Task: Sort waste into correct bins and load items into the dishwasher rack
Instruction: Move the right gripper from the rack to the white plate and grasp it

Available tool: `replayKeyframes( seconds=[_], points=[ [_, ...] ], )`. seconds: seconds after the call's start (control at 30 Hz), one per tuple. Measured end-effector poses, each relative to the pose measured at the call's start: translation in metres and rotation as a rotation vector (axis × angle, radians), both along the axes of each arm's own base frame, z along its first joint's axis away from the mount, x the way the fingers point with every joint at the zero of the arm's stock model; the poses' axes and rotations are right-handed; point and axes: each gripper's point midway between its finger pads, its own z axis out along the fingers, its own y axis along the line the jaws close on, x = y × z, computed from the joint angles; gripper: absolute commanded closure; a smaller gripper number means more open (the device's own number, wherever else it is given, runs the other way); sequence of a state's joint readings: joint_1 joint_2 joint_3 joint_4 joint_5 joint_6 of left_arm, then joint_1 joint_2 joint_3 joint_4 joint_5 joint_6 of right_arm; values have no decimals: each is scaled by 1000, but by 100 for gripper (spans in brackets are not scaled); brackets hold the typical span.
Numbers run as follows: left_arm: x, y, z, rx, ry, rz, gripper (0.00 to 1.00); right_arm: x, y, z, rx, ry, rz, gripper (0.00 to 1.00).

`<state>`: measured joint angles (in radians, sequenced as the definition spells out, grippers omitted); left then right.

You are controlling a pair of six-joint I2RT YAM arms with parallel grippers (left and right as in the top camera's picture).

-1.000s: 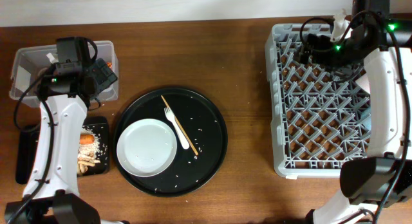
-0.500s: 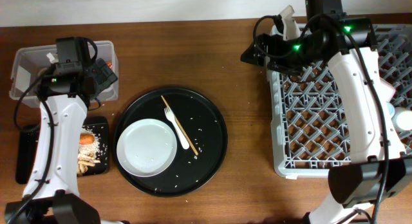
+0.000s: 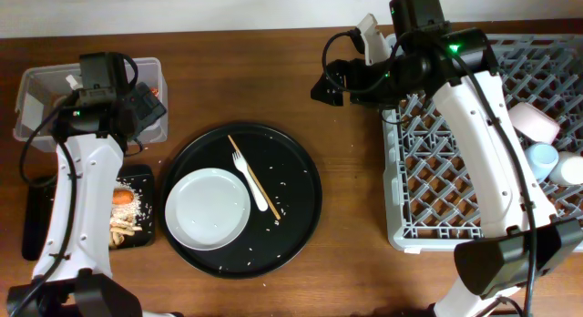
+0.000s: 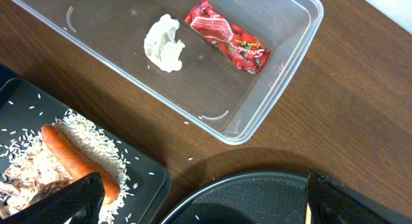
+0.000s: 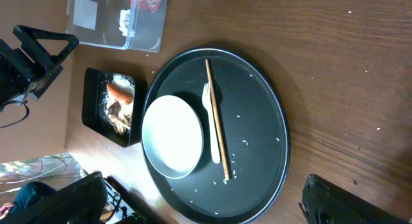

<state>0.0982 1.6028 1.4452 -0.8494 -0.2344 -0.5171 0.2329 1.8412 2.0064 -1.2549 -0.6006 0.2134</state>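
The clear tub (image 4: 257, 121) holds the red wrapper (image 4: 226, 44) and white tissue (image 4: 164, 44). Rice (image 4: 96, 137) and the carrot (image 4: 71, 153) lie in the flat black tray (image 3: 143, 182). My left gripper (image 4: 203, 208) hangs open and empty above the tub's near corner. The plate (image 3: 208, 208), fork (image 3: 258, 189) and chopsticks (image 3: 246, 162) rest on the round black tray (image 3: 296, 217). My right gripper (image 3: 328, 85) is open and empty over bare table left of the dishwasher rack (image 3: 428, 171), which holds the bowl (image 3: 533, 123), blue cup (image 3: 543, 158) and white cup (image 3: 572, 168).
The right arm reaches across the rack's back left corner. The left arm runs over the flat tray's middle. Loose rice grains are scattered on the round tray. Bare wood lies between the round tray and the rack.
The right arm has swung left from above the rack's back to past its left edge, uncovering the bowl and cups. The left arm has not moved.
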Motion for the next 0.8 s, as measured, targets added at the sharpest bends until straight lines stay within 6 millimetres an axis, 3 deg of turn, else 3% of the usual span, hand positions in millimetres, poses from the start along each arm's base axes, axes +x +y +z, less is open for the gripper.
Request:
replayKeyframes(
  seconds=[0.23, 0.4, 0.5, 0.67, 0.73, 0.8],
  points=[
    [0, 0, 0, 0, 0, 0, 1, -5, 6, -1, -5, 7, 19, 1],
    [0, 0, 0, 0, 0, 0, 1, -38, 65, -6, -59, -62, 231, 1],
    [0, 0, 0, -1, 0, 0, 1, -33, 97, -21, -131, -149, 285, 1],
    [0, 0, 0, -2, 0, -1, 1, -29, 100, -26, -167, -174, 283, 2],
    [0, 0, 0, -2, 0, -1, 1, -25, 102, -41, -183, -144, 288, 1],
    [0, 0, 0, -2, 0, -1, 1, -19, 104, -70, -211, -85, 295, 1]
  ],
)
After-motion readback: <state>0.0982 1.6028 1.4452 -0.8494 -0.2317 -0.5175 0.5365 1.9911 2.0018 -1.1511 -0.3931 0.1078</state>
